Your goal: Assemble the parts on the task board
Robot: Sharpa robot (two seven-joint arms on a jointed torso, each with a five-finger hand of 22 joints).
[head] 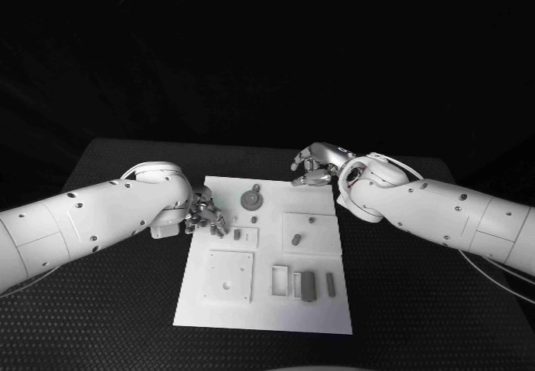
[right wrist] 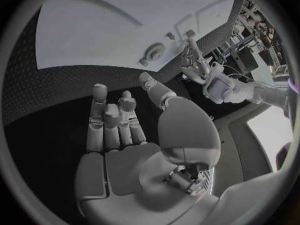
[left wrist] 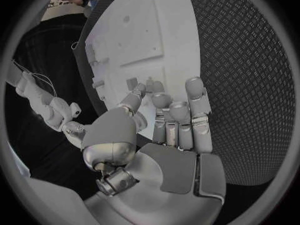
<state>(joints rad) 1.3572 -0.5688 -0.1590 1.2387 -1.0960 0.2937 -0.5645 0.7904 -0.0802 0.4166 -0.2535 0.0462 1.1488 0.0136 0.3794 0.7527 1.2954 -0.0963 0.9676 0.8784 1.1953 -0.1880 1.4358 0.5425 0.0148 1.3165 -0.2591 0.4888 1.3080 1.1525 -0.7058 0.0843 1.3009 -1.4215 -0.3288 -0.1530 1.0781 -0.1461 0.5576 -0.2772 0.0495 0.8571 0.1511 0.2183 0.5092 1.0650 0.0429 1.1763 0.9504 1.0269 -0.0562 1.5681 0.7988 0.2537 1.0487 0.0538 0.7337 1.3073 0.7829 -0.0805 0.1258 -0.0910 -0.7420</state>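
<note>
The task board (head: 265, 309) lies mid-worktop (head: 424, 309), grey parts (head: 308, 284) scattered on it; the left hand (head: 205, 217) is poised at its left edge, fingers apart, nothing held; the right hand (head: 318, 165) hovers beyond the far corner, loosely curled, empty; small parts could be knocked aside if fingers descend misaligned.

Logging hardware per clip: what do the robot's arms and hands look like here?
Both arms are smooth white shells dotted with small dark screw holes. The left hand and right hand are silver metal with many segmented fingers, rounded fingertips and flat grey palm pads. Thin pale cables loop at the right wrist and trail under the right forearm.
</note>
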